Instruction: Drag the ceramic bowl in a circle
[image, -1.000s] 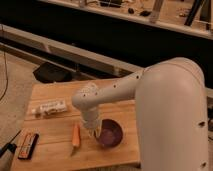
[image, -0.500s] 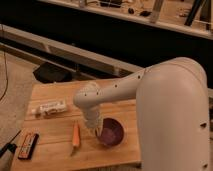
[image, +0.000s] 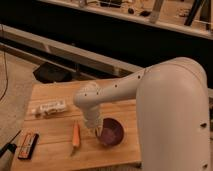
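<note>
One gripper (image: 97, 131) touching the ceramic bowl's (image: 113, 134) rim.

Glossy purple ceramic bowl (image: 111, 132) with maroon inside, white end effector (image: 96, 131) at its left rim, orange carrot (image: 76, 135), light wood bench (image: 60, 102), dark orange-striped packet (image: 28, 145).

The pincer (image: 98, 132) sits at the near-left rim of the ceramic bowl (image: 112, 133), its tips lost against the dark bowl. The arm's white shell (image: 172, 120) hides the desk's (image: 55, 150) right side. The frame's bottom edge cuts off the desk's front.
</note>
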